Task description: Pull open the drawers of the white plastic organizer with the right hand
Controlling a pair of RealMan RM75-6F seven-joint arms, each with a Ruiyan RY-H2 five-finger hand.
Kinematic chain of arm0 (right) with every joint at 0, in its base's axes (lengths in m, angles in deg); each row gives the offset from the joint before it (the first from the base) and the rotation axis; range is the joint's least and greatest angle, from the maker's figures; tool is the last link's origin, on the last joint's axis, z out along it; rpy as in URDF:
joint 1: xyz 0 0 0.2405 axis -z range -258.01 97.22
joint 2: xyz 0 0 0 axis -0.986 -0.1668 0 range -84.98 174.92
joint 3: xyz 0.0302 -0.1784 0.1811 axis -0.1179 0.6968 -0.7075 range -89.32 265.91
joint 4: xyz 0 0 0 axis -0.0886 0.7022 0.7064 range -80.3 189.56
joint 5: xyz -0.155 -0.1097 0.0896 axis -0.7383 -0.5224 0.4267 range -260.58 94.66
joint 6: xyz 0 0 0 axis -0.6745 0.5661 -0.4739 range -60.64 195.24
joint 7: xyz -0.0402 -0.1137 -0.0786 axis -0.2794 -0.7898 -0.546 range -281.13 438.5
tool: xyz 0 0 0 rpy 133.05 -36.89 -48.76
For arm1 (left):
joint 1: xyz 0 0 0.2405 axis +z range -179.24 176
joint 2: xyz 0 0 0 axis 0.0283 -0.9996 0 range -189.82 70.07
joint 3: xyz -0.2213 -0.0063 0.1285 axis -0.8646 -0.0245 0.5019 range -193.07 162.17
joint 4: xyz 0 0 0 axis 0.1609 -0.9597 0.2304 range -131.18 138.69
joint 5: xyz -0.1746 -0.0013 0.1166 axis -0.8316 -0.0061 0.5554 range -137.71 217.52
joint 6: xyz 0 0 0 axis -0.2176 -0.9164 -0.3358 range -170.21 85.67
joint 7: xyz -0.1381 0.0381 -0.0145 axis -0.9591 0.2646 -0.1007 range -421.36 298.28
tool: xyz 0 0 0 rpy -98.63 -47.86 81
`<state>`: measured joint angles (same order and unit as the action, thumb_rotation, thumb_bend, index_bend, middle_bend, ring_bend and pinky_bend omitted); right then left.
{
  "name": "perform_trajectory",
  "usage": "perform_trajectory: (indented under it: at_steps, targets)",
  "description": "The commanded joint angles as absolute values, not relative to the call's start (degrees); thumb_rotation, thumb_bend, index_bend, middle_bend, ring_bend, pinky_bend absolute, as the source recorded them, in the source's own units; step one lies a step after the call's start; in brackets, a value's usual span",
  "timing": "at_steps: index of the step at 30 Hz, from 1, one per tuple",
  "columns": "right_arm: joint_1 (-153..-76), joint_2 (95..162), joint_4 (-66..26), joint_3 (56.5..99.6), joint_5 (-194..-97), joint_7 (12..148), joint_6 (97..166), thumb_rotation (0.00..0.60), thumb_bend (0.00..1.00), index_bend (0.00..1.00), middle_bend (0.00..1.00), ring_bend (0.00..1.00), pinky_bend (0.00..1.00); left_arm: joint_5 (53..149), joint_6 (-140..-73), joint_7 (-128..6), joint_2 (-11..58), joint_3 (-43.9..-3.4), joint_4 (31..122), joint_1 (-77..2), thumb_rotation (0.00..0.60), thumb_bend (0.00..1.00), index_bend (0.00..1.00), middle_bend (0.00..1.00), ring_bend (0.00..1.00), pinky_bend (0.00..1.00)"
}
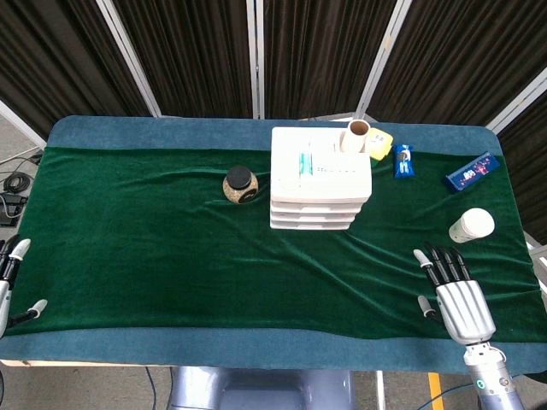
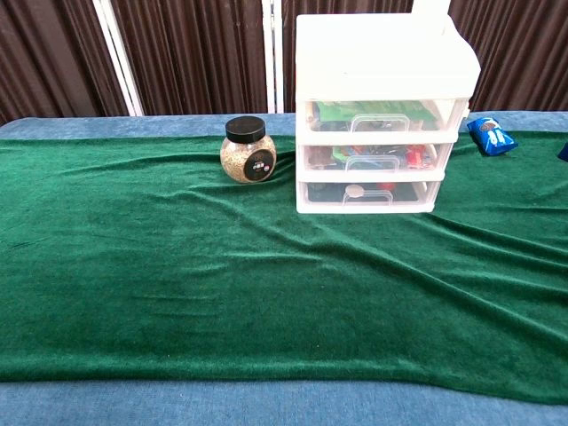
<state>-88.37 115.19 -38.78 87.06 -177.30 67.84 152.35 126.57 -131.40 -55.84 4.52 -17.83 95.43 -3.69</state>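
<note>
Inside, the shut organizer drawers [image 2: 368, 160] hold colourful clutter.

Even, bright overhead light; soft short shadows; organizer top [image 2: 382, 44] overexposed; both views sharp, no blur.

The head view looks steeply down on the whole table [image 1: 128, 213]; the chest view faces level and closer, sharing the organizer [image 2: 382, 115] and jar [image 2: 247, 151].

I counted one white organizer [image 1: 320, 175] with three drawers [image 2: 368, 155], one jar [image 1: 240, 184], two blue packets [image 1: 403, 160], one yellow packet [image 1: 380, 143], one white cup [image 1: 471, 225], and one cardboard tube [image 1: 355, 135].
</note>
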Motion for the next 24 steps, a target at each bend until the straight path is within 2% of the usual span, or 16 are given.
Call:
perform_trajectory:
  at_steps: [1, 24]
  targets:
    - [-88.4, 115.2, -38.8, 87.1, -177.3, 67.9, 152.4, 0.600, 0.27, 0.02, 0.00, 0.00, 0.00, 126.6, -131.4, -55.8, 4.6, -17.8, 95.4, -3.7, 0.600, 0.08, 0.00, 0.00, 0.00, 0.00]
    - [-88.6, 115.1, -39.3, 87.4, -177.7, 68.1, 151.9, 0.600, 0.27, 0.02, 0.00, 0.00, 0.00, 126.7, -131.6, -55.5, 4.6, -17.9, 95.6, -3.7, 0.600, 0.08, 0.00, 0.00, 0.00, 0.00]
